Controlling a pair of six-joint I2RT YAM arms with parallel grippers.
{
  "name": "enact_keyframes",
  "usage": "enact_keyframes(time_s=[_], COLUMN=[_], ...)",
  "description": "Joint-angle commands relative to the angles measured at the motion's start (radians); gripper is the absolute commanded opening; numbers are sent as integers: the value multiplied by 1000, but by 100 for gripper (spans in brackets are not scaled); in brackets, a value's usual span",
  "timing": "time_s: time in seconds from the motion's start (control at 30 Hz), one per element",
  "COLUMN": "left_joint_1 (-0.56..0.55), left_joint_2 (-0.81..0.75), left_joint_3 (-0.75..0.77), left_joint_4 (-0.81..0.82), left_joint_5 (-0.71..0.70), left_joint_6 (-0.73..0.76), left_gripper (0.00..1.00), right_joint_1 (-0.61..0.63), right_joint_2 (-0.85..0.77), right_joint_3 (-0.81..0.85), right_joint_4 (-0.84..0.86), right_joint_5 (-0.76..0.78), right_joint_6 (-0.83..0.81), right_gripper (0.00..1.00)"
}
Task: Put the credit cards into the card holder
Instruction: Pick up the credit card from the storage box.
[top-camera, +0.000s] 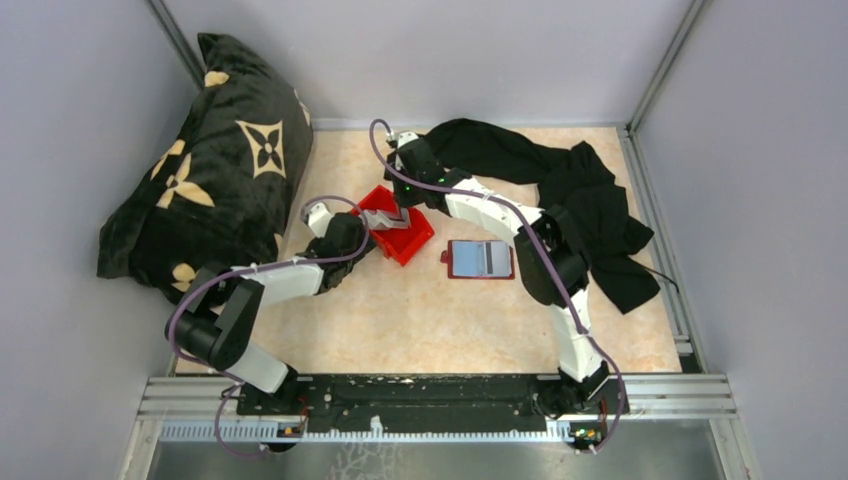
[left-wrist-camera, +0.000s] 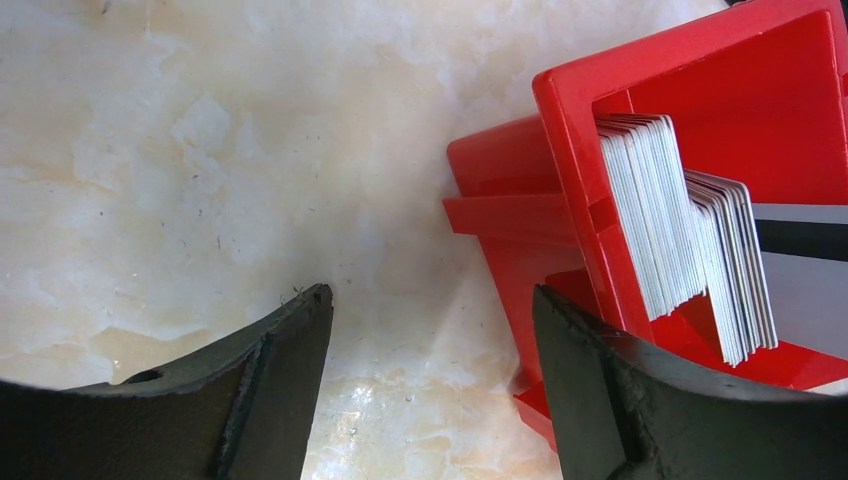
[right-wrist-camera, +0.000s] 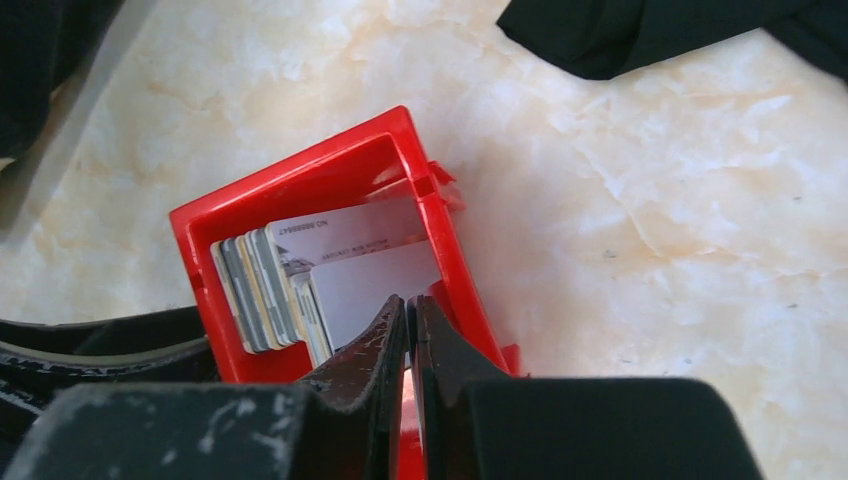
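The credit cards stand as a stack of several pale cards on edge inside a bright red plastic bin; they also show in the right wrist view. The card holder lies open on the table right of the bin, dark red with grey inner pockets. My right gripper is shut, its tips at the top of the bin in front of a white card; no card shows between the jaws. My left gripper is open and empty at the bin's left side, its right finger by the bin's wall.
A black pillow with tan flower marks fills the far left. Black cloth lies at the back right, with a cable. The red bin rests on the marbled tabletop, and grey walls enclose the table.
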Motion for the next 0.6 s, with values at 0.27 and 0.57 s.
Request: enact_keyframes(time_s=[0.27, 0.57], left_joint_1=[12, 7], left_joint_2=[-53, -208], left_joint_3=[23, -4], left_joint_4=[-44, -162], left_joint_5=[-37, -54], left_joint_6=[45, 30], left_gripper=[80, 80], right_joint_1=[22, 22], right_joint_2=[-141, -237], right_joint_3=[3, -48], right_joint_4=[11, 31], right_joint_5=[133, 151], right_joint_6=[-80, -90], right_gripper=[0, 0])
